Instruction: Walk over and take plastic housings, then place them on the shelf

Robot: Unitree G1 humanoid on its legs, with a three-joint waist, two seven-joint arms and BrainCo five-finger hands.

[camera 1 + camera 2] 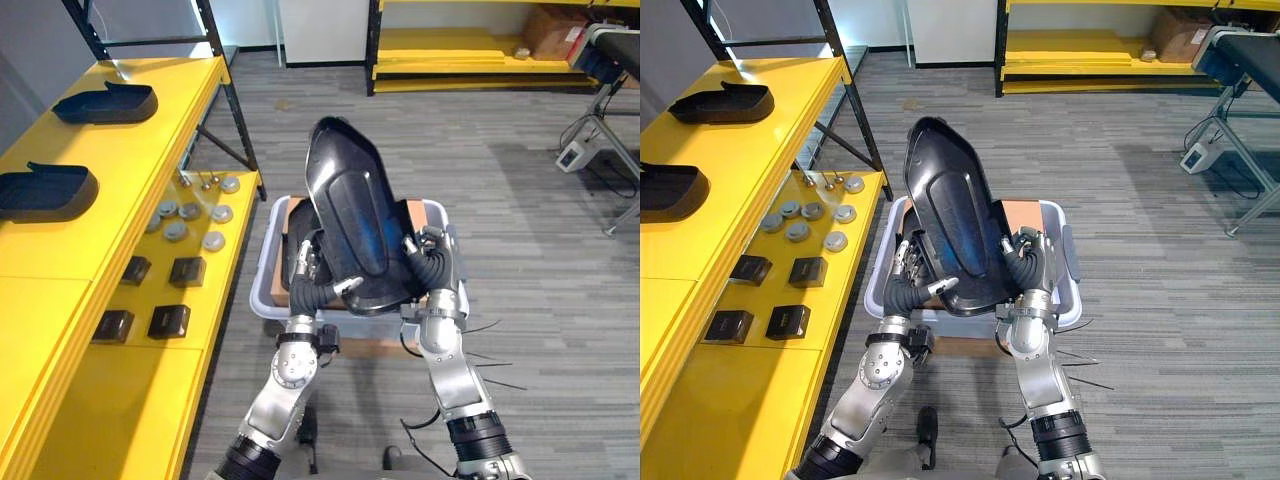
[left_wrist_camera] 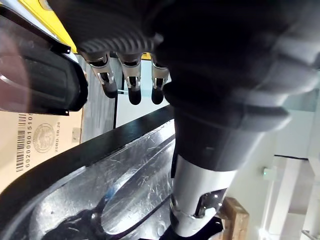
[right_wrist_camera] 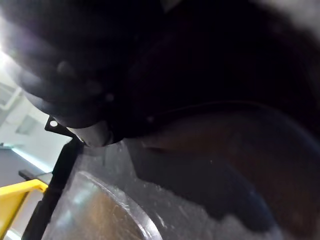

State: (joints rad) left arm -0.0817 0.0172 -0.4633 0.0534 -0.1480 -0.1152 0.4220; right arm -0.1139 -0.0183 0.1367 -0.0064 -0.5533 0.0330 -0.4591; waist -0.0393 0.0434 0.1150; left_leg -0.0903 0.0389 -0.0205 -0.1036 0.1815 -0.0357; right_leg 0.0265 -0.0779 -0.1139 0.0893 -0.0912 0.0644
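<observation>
With the left hand (image 1: pixel 303 275) still open, the right hand (image 1: pixel 430 255) clasps a housing (image 1: pixel 350 215) over the bin (image 1: pixel 262 285) — next, I think, it must be carried left to the shelf (image 1: pixel 60 250).

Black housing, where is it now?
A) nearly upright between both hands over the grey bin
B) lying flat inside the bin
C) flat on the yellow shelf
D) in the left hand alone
A: the black housing stands nearly upright, with the left hand and the right hand on either side of it, over the grey bin.
</observation>
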